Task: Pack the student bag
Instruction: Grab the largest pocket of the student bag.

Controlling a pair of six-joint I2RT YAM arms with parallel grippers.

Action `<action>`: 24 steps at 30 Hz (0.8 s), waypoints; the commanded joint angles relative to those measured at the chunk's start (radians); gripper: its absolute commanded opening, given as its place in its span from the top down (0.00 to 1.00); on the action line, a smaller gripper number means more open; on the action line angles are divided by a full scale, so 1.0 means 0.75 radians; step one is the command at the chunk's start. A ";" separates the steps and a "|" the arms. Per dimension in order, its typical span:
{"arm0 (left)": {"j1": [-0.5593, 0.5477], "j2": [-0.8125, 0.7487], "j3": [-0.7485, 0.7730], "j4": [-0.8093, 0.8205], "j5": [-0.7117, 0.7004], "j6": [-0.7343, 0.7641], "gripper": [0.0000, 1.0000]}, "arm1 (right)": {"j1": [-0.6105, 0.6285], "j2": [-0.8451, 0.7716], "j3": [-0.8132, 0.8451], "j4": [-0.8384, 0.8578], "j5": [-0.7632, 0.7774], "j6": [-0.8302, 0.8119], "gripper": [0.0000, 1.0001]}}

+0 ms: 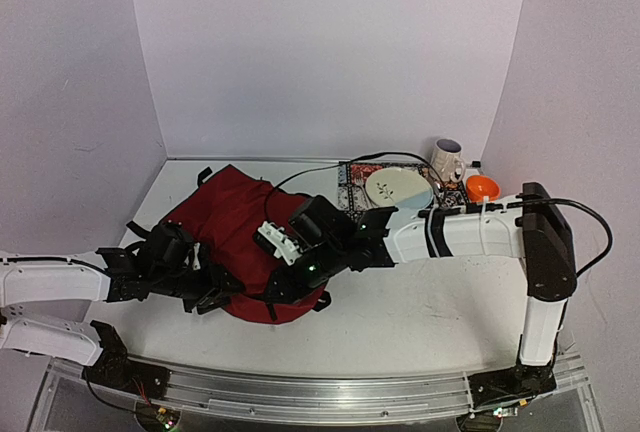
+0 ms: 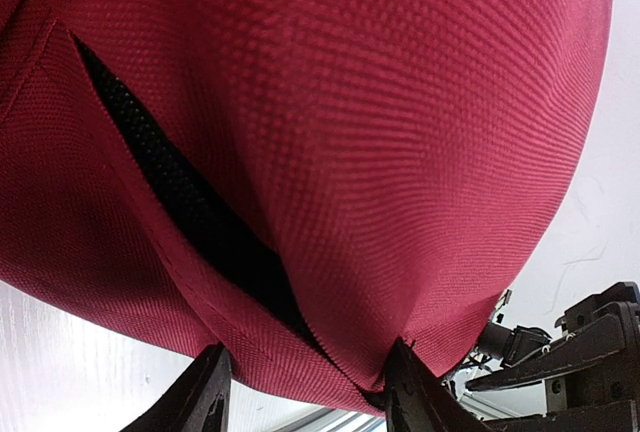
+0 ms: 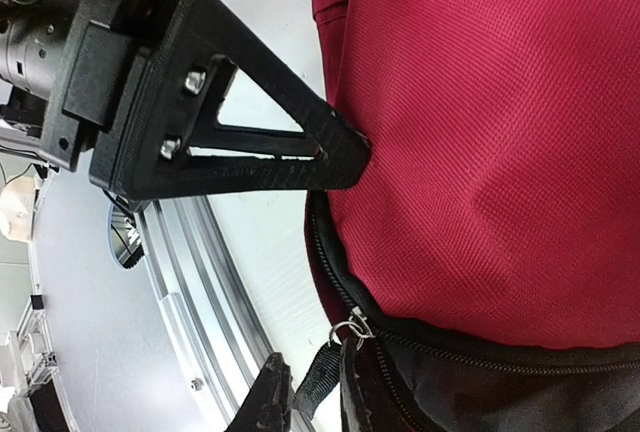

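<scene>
The student bag (image 1: 235,217) is a dark red backpack lying left of centre on the white table. My left gripper (image 1: 215,297) is at its near edge. In the left wrist view a fold of the bag (image 2: 400,152) beside the black zipper opening (image 2: 190,212) sits pinched in the left gripper (image 2: 310,392). My right gripper (image 1: 292,282) reaches across to the bag's near right corner. In the right wrist view the right gripper (image 3: 315,397) is closed narrowly on the black zipper pull (image 3: 322,380), just below its metal ring (image 3: 350,328). One left gripper finger (image 3: 270,132) dents the bag (image 3: 480,132).
At the back right a white plate (image 1: 398,188) lies on a patterned flat item (image 1: 352,190). A mug (image 1: 447,160) and an orange bowl (image 1: 482,188) stand beside them. A black cable (image 1: 330,164) arcs over the bag. The metal rail (image 1: 330,392) runs along the near edge.
</scene>
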 commanded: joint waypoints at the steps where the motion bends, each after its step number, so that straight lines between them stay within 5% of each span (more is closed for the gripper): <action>1: -0.007 0.005 0.007 0.042 -0.017 0.019 0.47 | 0.009 -0.026 0.047 -0.047 0.001 0.012 0.83; 13: -0.007 0.012 0.008 0.045 -0.015 0.013 0.47 | 0.127 -0.091 0.140 -0.334 0.429 0.054 0.53; 24: -0.009 0.038 0.021 0.061 -0.015 0.006 0.52 | 0.280 0.100 0.422 -0.690 0.785 0.221 0.50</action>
